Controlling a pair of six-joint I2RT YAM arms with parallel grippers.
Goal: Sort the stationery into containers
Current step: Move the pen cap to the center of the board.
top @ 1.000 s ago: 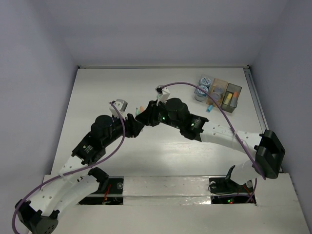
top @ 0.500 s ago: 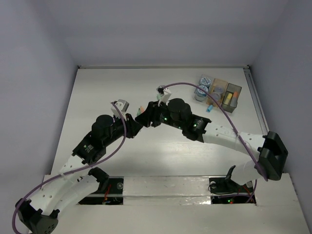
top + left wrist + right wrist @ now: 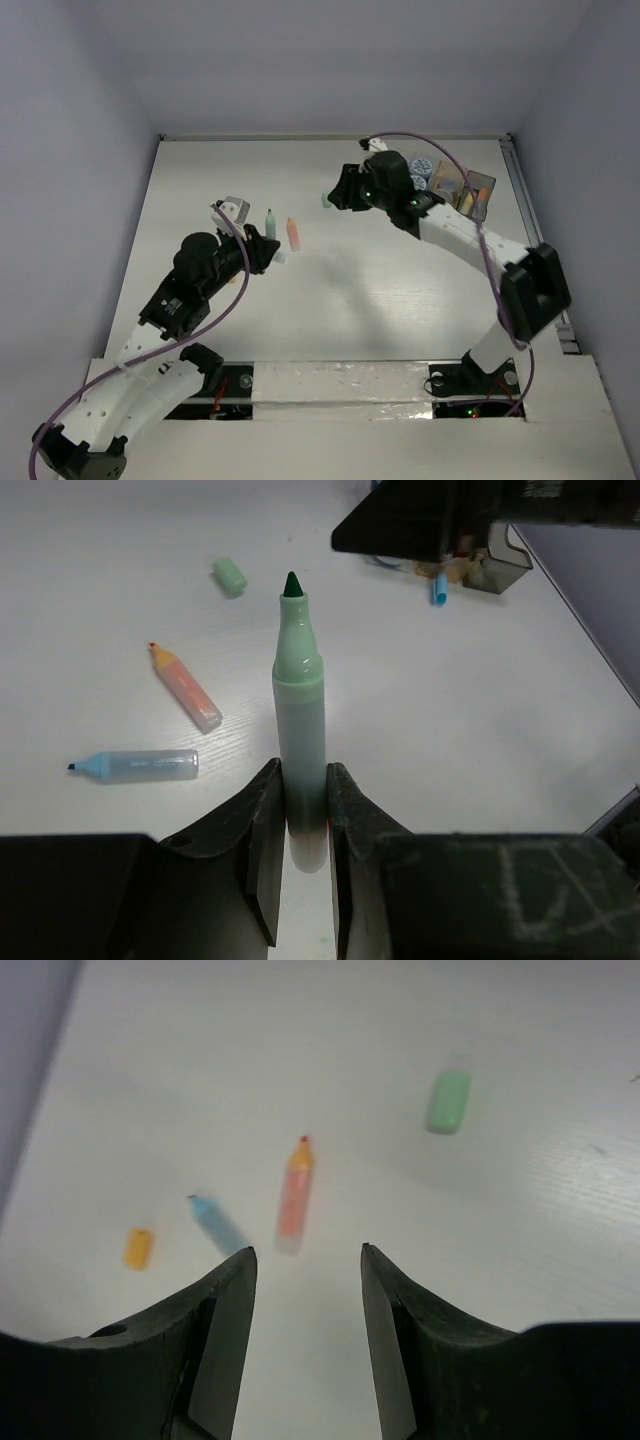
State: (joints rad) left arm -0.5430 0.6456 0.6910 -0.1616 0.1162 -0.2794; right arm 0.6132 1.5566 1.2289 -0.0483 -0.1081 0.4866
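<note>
Left wrist view: left gripper (image 3: 304, 792) pinched a short pale-green plastic marker (image 3: 301, 715); right gripper (image 3: 306, 1255) stood spread, empty. Ahead of it, an orange marker (image 3: 294, 1200) and a blue marker (image 3: 217, 1223) lay unsorted.

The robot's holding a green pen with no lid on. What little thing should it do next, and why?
Probably the right gripper should dip toward the green cap. The left gripper is shut on the green marker, whose tip is bare. The cap lies loose nearby, and the right gripper's jaws stand open and empty.
</note>
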